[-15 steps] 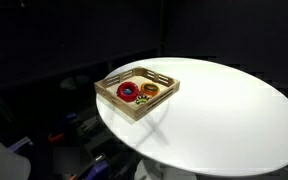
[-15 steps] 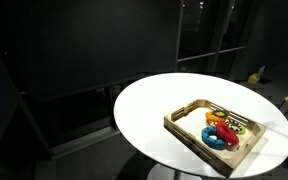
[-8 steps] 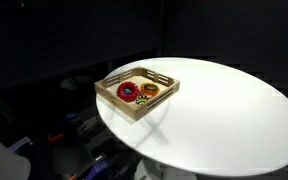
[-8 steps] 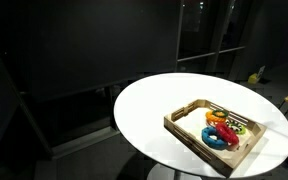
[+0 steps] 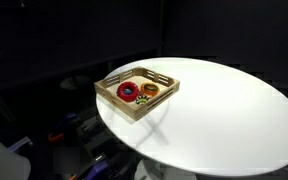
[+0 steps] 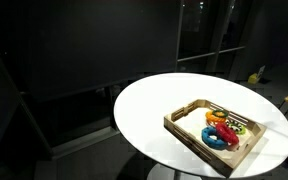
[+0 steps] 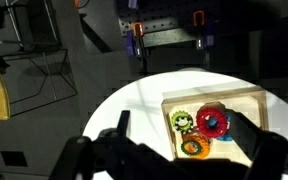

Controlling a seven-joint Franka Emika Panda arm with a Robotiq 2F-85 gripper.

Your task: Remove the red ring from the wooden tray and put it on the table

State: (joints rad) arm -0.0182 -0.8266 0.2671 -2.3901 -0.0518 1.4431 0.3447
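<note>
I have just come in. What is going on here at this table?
A robot arm is over a round white table, but it handles nothing at this moment. In the wrist view its gripper is open and empty, above the table and short of the wooden tray. The red ring lies in the tray, beside an orange ring and other small toys. No arm shows near the tray in both exterior views, so the ring is not yet taken out.

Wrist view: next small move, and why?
Probably lower the open gripper toward the small bright red bumpy ring in the light wooden tray, shifting sideways to centre on it: the ring sits off to one side, and the gripper hangs high above.
</note>
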